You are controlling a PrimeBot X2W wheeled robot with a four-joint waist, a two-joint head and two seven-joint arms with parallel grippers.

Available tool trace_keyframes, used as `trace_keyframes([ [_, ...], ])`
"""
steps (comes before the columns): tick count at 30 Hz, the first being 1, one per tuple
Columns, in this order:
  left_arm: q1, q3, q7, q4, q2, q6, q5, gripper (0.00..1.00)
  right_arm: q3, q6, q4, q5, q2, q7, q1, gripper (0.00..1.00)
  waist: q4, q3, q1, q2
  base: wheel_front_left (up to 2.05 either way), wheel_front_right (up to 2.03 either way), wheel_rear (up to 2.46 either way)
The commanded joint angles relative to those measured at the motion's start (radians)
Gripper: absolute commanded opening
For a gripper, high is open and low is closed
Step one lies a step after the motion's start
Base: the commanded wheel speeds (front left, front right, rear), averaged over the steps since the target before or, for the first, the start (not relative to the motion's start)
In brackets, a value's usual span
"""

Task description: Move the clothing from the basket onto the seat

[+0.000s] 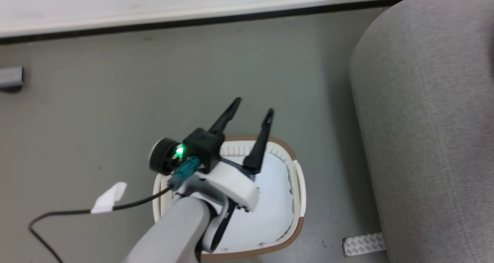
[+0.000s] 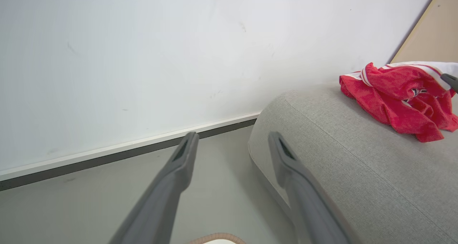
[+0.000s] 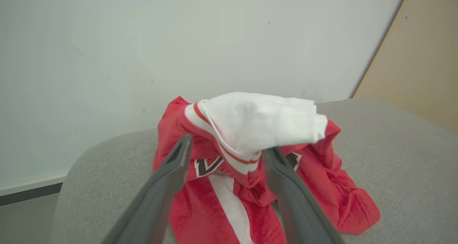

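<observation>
The clothing (image 3: 322,194) is a bright red heap with white stripes, lying on the grey seat (image 3: 393,147). A white part of it lies on top. My right gripper (image 3: 227,144) is open, its fingers spread on either side of the heap's near end. In the left wrist view the clothing (image 2: 397,101) sits on the seat (image 2: 340,165), with a dark fingertip (image 2: 450,80) at its right edge. My left gripper (image 1: 253,105) hangs open and empty over the far end of the basket (image 1: 301,189), beside the seat (image 1: 424,120).
A pale flat pad (image 1: 270,201) covers the basket's bottom. A black cable with a white tag (image 1: 110,197) trails over the grey floor at the left. A metal plate (image 1: 362,243) lies by the seat's base. A white wall with a dark baseboard (image 1: 193,22) runs behind.
</observation>
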Motion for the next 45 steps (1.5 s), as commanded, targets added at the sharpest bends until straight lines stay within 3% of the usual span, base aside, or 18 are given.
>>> trace_keyframes([
  [1,0.038,0.021,-0.026,0.001,0.024,0.018,-0.005,1.00,0.016,-0.003,-0.071,0.013,0.037,0.000,0.076,1.00,-0.031,-0.063,-0.0001,0.0001,0.00,0.00,0.00],
  [9,0.205,0.115,-0.117,0.014,0.092,0.093,-0.048,1.00,0.127,-0.003,-0.378,0.045,0.165,0.000,0.341,1.00,-0.037,-0.205,-0.0001,0.0001,0.00,0.00,0.00],
  [21,0.471,0.259,-0.175,0.041,0.104,0.127,-0.096,1.00,0.285,-0.003,-0.561,0.037,0.244,0.000,0.635,1.00,0.018,-0.409,-0.0001,0.0001,0.00,0.00,0.00],
  [30,0.597,0.359,-0.175,0.013,0.060,0.082,-0.018,1.00,0.367,-0.003,-0.569,0.017,0.260,0.000,0.722,1.00,0.049,-0.455,-0.0001,0.0001,0.00,0.00,0.00],
  [45,0.639,0.453,-0.175,0.046,-0.017,-0.006,0.060,1.00,0.418,-0.003,-0.508,0.048,0.262,0.000,0.743,1.00,0.067,-0.480,-0.0001,0.0001,0.00,0.00,0.00],
])
